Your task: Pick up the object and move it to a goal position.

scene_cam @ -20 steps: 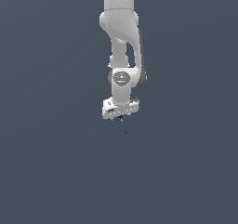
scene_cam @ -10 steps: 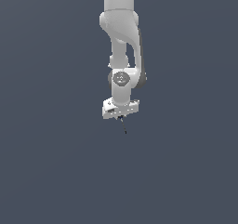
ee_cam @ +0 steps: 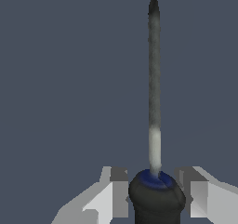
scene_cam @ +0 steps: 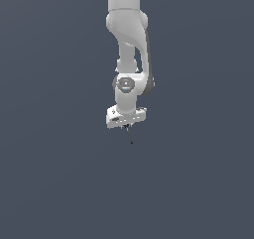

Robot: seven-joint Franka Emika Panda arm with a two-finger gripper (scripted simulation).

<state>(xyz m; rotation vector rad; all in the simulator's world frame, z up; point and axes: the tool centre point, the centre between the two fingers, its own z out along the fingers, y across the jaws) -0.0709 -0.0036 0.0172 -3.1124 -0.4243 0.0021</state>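
The object (ee_cam: 154, 102) is held clamped between the jaws of the gripper (ee_cam: 155, 190) (shaft pointing down), so transport should be kept slow and tilt-free.

Open grey space lies all around the gripper (scene_cam: 127, 127); only the thin stick (scene_cam: 130, 136) it grips juts below.
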